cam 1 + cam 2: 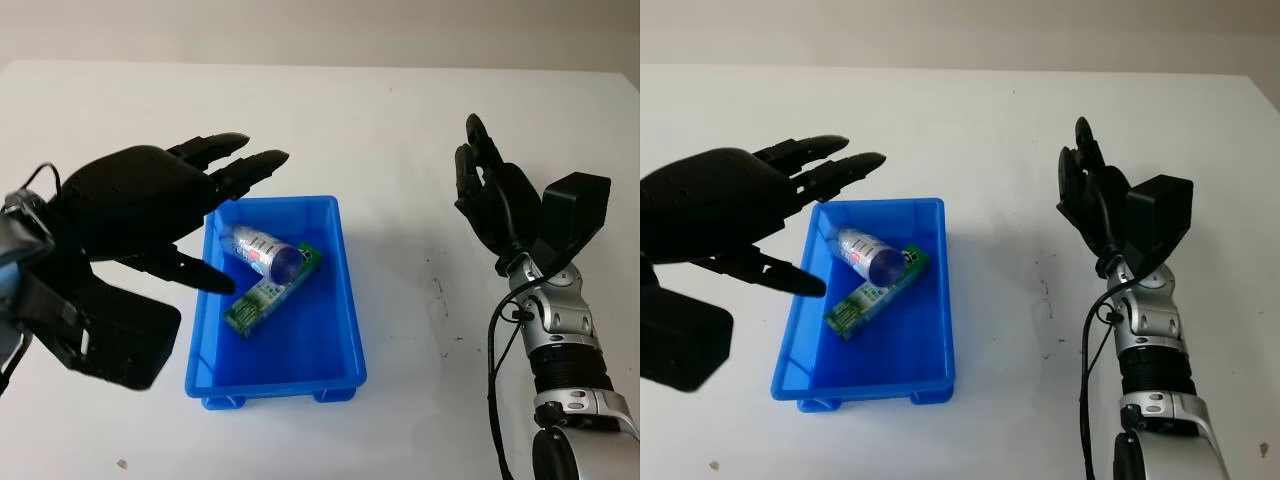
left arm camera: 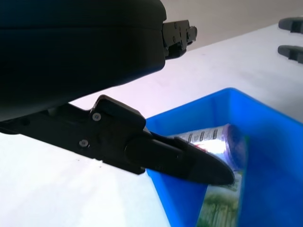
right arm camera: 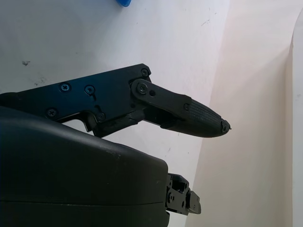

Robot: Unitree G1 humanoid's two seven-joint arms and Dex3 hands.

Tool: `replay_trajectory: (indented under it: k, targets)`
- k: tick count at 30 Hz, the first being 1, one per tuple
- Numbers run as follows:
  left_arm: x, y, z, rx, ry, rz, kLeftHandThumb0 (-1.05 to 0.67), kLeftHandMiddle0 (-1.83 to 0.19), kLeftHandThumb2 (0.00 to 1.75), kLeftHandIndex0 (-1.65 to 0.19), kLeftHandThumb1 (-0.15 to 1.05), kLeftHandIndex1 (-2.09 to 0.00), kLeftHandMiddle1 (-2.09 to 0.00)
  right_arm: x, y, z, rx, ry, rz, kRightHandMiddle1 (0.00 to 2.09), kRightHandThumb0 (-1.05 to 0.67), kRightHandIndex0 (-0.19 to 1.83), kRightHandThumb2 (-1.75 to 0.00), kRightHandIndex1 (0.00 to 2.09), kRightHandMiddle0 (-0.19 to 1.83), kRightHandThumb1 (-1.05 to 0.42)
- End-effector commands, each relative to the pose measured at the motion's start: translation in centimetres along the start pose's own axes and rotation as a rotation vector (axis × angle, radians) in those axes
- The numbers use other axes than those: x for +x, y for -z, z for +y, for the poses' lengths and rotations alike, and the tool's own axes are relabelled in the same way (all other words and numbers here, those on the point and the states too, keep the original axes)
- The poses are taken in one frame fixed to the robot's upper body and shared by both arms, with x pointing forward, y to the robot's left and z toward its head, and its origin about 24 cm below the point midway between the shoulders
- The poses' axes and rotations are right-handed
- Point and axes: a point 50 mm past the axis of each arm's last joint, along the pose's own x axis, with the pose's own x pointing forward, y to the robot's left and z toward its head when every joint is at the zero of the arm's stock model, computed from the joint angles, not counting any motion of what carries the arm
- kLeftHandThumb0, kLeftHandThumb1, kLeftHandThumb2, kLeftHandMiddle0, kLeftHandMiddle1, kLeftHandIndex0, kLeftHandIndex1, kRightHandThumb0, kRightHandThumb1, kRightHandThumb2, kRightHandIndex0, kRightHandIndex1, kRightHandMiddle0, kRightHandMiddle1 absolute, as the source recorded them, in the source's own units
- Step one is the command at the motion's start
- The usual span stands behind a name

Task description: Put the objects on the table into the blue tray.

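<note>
A: What is sitting on the white surface (image 1: 400, 130)?

B: The blue tray (image 1: 345, 300) is standing on it, and 2 things are lying in that tray. Nothing else is lying loose around it apart from a few small dark specks.

A: Where are the hands?

B: The left hand (image 1: 150, 205) is hovering above the tray's left wall, near its far corner. It is gripping nothing; its fingers (image 1: 250, 165) are stretching out wide over the far-left corner, and 1 finger is pointing in over the left rim. The right hand (image 1: 490, 190) is hanging well to the right of the tray, palm turned toward it, fingers pointing up and loosely extended, holding nothing.

A: And inside the tray?

B: 2 things are lying in its far half. A green and white box (image 1: 270, 292) is lying flat and slanting from the middle toward the far-right side. A silver can (image 1: 258, 250) with a purple end is resting on its side, its purple end touching the box's far end.
</note>
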Motion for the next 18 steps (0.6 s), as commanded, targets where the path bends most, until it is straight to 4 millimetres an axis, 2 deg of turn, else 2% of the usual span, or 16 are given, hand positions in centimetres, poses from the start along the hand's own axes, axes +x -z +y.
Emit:
replay_trajectory:
  k: [1, 4, 6, 8, 9, 11, 14, 18]
  targets:
    - [-0.2, 0.4, 1.1, -0.098, -0.021, -0.030, -0.97, 0.19, 0.02, 0.19, 0.88, 0.00, 0.00, -0.1, -0.1, -0.2, -0.004, 0.001, -0.013, 0.00, -0.63, -0.19, -0.75, 0.00, -0.19, -1.05]
    - [-0.3, 1.4, 2.4, -0.337, -0.050, -0.123, -0.94, 0.19, 0.04, 0.19, 0.90, 0.00, 0.00, 0.0, -0.2, -0.1, 0.000, 0.003, -0.017, 0.00, -0.63, -0.19, -0.76, 0.00, -0.19, -1.05]
    - [-0.4, 2.2, 3.1, -0.513, -0.116, -0.174, -0.94, 0.19, 0.08, 0.19, 0.97, 0.00, 0.00, 0.1, -0.2, 0.1, 0.015, 0.003, -0.020, 0.00, -0.62, -0.19, -0.76, 0.00, -0.19, -1.05]
    - [-0.5, 3.4, 3.1, -0.725, -0.284, -0.179, -0.91, 0.19, 0.43, 0.19, 1.03, 0.00, 0.00, 0.2, -0.2, 0.3, 0.034, -0.005, -0.025, 0.00, -0.62, -0.19, -0.76, 0.00, -0.19, -1.05]
    - [-0.6, 4.0, 2.8, -0.821, -0.376, -0.179, -0.92, 0.19, 0.57, 0.19, 1.04, 0.00, 0.00, 0.3, -0.2, 0.4, 0.038, -0.006, -0.029, 0.00, -0.63, -0.19, -0.75, 0.00, -0.19, -1.05]
    - [-0.5, 5.1, 1.6, -0.971, -0.562, -0.173, -0.89, 0.19, 0.71, 0.19, 1.05, 0.00, 0.00, 0.4, -0.2, 0.7, 0.043, -0.009, -0.035, 0.00, -0.64, -0.19, -0.74, 0.00, -0.19, -1.05]
    - [-0.1, 6.6, -0.9, -1.171, -0.765, -0.130, -0.85, 0.19, 0.77, 0.19, 1.05, 0.00, 0.00, 0.6, -0.3, 0.9, 0.048, -0.021, -0.053, 0.00, -0.66, -0.19, -0.72, 0.00, -0.19, -1.05]
    - [0.8, 7.7, -4.1, -1.317, -0.907, -0.057, -0.85, 0.19, 0.78, 0.19, 1.05, 0.00, 0.00, 0.8, -0.7, 1.1, 0.034, -0.017, -0.060, 0.00, -0.65, -0.19, -0.73, 0.00, -0.19, -1.05]
